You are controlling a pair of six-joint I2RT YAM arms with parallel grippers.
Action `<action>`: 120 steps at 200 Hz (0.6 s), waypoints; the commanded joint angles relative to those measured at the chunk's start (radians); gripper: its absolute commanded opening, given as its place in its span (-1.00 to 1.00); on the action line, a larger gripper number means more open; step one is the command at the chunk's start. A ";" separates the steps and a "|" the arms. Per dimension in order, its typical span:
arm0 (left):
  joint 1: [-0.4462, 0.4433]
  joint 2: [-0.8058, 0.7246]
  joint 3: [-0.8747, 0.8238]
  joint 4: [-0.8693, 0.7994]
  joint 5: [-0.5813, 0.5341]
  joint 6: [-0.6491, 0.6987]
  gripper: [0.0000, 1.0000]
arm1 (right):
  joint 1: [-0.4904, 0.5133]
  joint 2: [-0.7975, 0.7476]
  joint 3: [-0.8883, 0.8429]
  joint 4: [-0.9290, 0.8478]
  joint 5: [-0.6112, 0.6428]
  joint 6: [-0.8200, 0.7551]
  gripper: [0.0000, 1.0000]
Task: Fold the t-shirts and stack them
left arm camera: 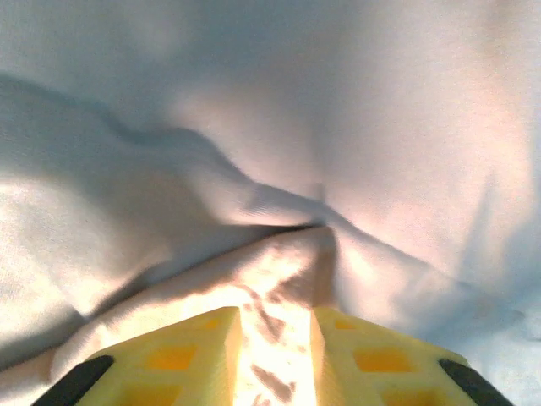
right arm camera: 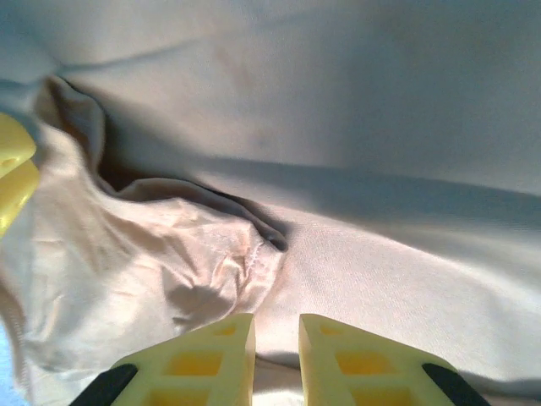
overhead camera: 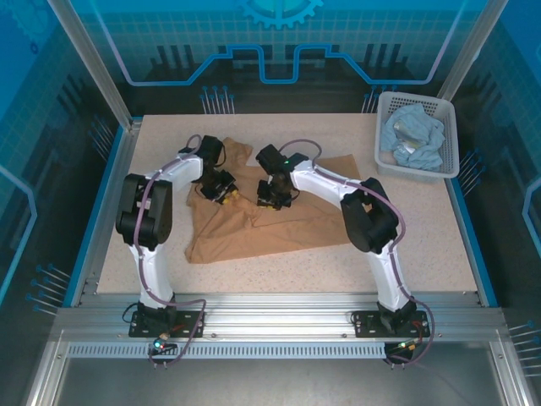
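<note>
The tan t-shirt (overhead camera: 279, 224) lies spread and rumpled in the middle of the table. Both grippers are moving just above its upper part, close together. My left gripper (overhead camera: 221, 190) (left arm camera: 276, 326) has its yellow fingers a little apart, and a raised fold of the tan cloth (left arm camera: 380, 127) runs into the gap between them. My right gripper (overhead camera: 270, 196) (right arm camera: 277, 326) is slightly open over flat cloth (right arm camera: 380, 127), just right of a bunched, seamed fold (right arm camera: 211, 254). The pale blue t-shirt (overhead camera: 412, 135) sits crumpled in the basket.
The white lattice basket (overhead camera: 382, 110) stands at the table's back right corner. A yellow finger (right arm camera: 13, 169) of the other gripper shows at the left edge of the right wrist view. Bare speckled tabletop (overhead camera: 423, 245) lies right of the tan shirt.
</note>
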 commanded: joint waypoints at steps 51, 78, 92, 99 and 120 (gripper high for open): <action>-0.013 -0.178 -0.160 -0.010 0.073 -0.117 -0.62 | -0.259 -0.215 -0.232 0.031 0.049 -0.214 -0.55; -0.012 -0.162 -0.223 0.012 0.074 -0.160 -0.68 | -0.374 -0.217 -0.305 -0.001 0.080 -0.296 -0.55; -0.011 -0.144 -0.246 0.008 0.053 -0.164 -0.69 | -0.422 -0.210 -0.339 -0.009 0.088 -0.323 -0.55; -0.009 -0.132 -0.253 0.002 0.038 -0.161 -0.69 | -0.440 -0.203 -0.350 -0.019 0.097 -0.330 -0.55; -0.004 -0.097 -0.264 -0.033 -0.018 -0.147 -0.70 | -0.467 -0.160 -0.365 -0.069 0.136 -0.334 -0.54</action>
